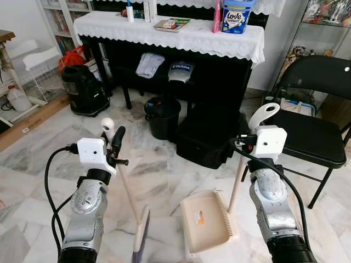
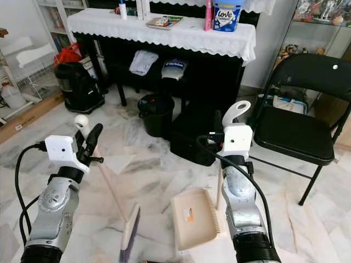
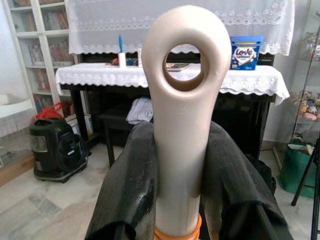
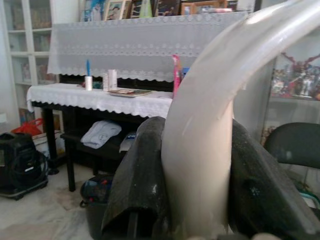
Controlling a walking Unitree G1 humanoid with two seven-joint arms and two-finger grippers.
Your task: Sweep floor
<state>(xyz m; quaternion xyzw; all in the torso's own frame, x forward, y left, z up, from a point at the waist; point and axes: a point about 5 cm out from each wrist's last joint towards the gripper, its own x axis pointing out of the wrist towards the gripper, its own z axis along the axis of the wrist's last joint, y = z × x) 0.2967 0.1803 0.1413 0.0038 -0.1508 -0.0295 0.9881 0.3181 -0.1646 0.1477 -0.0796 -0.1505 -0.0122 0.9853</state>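
Left pincer [image 1: 112, 143] pinches broom [image 1: 125, 186]; right pincer [image 2: 218, 125] pinches dustpan [image 1: 205, 220]. Brush head [image 1: 141, 234] sits just left of pan mouth.

A pale marble floor [image 1: 164, 175] is seen in daylight. At the far side a black piano [image 1: 219, 71] is draped in a white lace cloth [image 1: 164, 30]. A black folding chair [image 1: 312, 126] is placed right, white shelving [image 1: 60, 16] far left.
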